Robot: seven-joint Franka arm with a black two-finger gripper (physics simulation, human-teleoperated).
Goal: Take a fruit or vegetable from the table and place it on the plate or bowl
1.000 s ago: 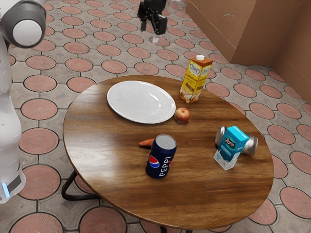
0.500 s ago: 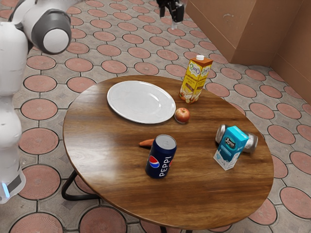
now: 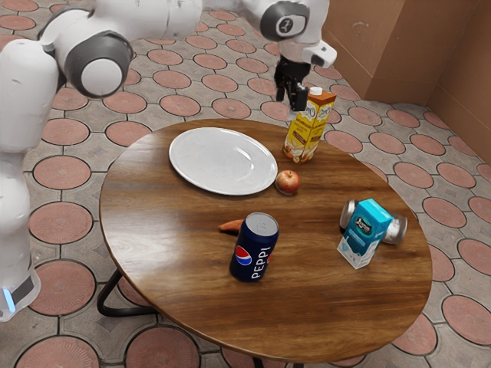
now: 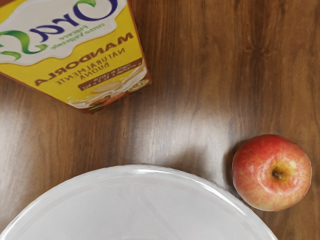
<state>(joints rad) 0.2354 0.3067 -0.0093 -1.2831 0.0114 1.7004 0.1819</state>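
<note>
A red-yellow apple (image 3: pixel 288 182) (image 4: pixel 271 171) rests on the round wooden table (image 3: pixel 169 230), just off the white plate's (image 3: pixel 222 160) (image 4: pixel 135 205) rim on the exterior view's right. A small orange carrot (image 3: pixel 231 225) lies beside the Pepsi can (image 3: pixel 254 247). My gripper (image 3: pixel 292 98) hangs above the table's far edge, next to the top of the yellow juice carton (image 3: pixel 309 125) (image 4: pixel 70 50), well above the apple. Its fingers point down, stand apart and hold nothing.
A teal box (image 3: pixel 364 231) stands at the exterior view's right with a silver can (image 3: pixel 397 228) lying behind it. The carton stands close beside my hand. Brown walls (image 3: pixel 399 46) rise beyond the table.
My arm has swung toward the exterior view's right and come down, from high over the tiled floor to just above the table's far edge beside the carton. Nothing on the table has moved.
</note>
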